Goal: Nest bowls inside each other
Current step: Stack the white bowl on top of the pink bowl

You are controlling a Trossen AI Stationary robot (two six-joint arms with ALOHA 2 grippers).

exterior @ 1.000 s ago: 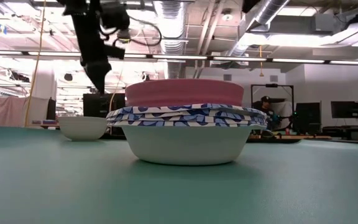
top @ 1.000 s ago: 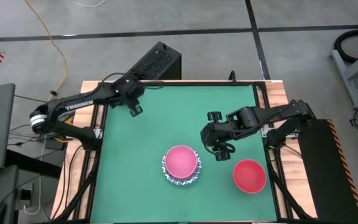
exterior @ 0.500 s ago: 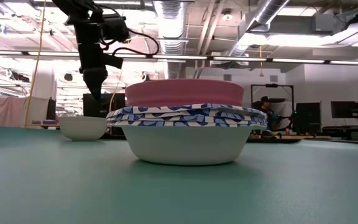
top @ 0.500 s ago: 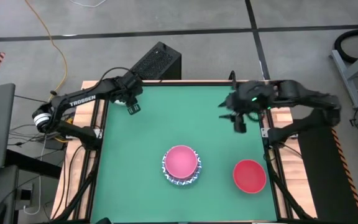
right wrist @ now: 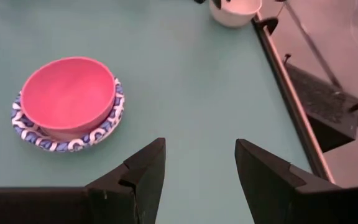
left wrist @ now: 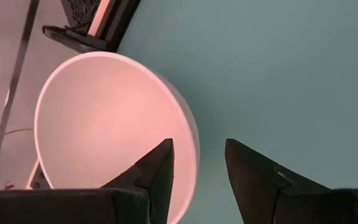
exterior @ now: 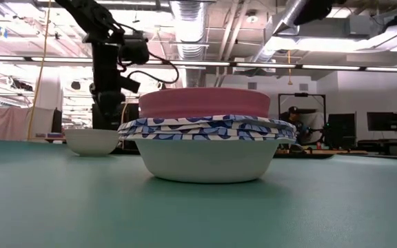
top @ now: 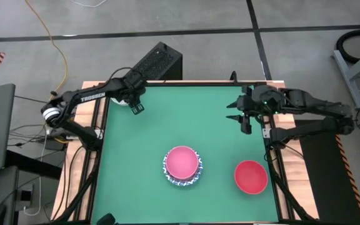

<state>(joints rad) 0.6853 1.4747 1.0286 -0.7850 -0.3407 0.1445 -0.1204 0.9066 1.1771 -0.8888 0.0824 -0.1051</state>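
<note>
A pink bowl [top: 182,161] sits nested on top of a stack of white, blue-rimmed bowls [exterior: 205,129] near the middle of the green mat. A red bowl [top: 250,176] stands alone at the near right. A plain cream-white bowl [left wrist: 104,124] rests on its base in the far left corner. My left gripper [left wrist: 197,155] is open just above it, one finger over the bowl's inside and one outside its rim. My right gripper [top: 245,122] is open and holds nothing, raised over the far right of the mat. My left gripper comes at the cream-white bowl's rim [left wrist: 191,134] slanting down from above, with its fingers on either side of the rim. Whether a finger touches the rim, I cannot tell. The bowl stands upright on the mat.
The green mat [top: 186,119] lies bare between the stack and the far edge. A black frame [top: 274,94] borders the mat. A black box [top: 158,62] stands just beyond the far edge, close to my left gripper.
My right gripper has drawn away from between the stack and the red bowl toward the far right of the table, and has tipped up toward level. My left gripper has sunk toward the cream-white bowl in the far left corner. Both have stayed open.
</note>
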